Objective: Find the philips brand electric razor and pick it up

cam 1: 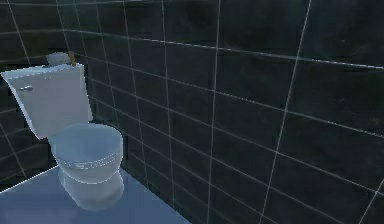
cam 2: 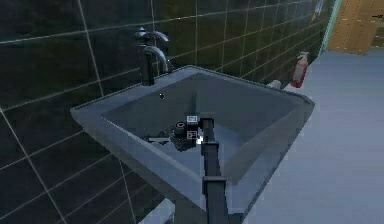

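One tool (cam 2: 178, 135), mine, stands inside the grey sink (cam 2: 110, 125) at the far end of the dark arm (cam 2: 212, 178), out from the faucet (cam 2: 150, 52). A small dark shape (cam 2: 158, 138) lies at its fingers; I judge it the likeliest electric razor, though I cannot separate it from the tool's own body (so I cannot tell whether anything is held).

Step in hand, as I read it: the grasp. To do it well I would keep the wrist level, set the fingers along the shape's long sides, and lift straight up, clear of the sloping basin wall, since a smooth bowl lets a slim thing slide.

Room: a bathroom with a dark tiled wall (cam 1: 250, 100), pale floor (cam 2: 340, 120), white toilet (cam 1: 85, 150) with a small object (cam 1: 65, 58) on its tank, a reddish bottle (cam 2: 302, 68) beyond the sink, and a wooden door (cam 2: 356, 25).
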Motion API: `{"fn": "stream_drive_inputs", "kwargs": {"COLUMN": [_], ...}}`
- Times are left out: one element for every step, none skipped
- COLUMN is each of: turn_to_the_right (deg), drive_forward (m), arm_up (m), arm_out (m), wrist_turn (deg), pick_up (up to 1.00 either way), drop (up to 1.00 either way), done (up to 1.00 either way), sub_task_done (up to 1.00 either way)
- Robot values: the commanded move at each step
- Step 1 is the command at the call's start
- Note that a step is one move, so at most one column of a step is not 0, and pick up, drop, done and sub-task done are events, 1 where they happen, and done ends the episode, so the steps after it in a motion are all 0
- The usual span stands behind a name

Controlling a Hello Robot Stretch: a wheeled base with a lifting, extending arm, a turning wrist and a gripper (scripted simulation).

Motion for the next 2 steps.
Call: {"fn": "stream_drive_inputs", "kwargs": {"turn_to_the_right": [0.0, 0.0], "drive_forward": [0.00, 0.00], "arm_up": [0.10, 0.00], "arm_out": [0.00, 0.00], "wrist_turn": [0.0, 0.0], "pick_up": [0.00, 0.00], "drop": [0.00, 0.00], "done": [0.00, 1.00], "sub_task_done": [0.00, 0.00]}}
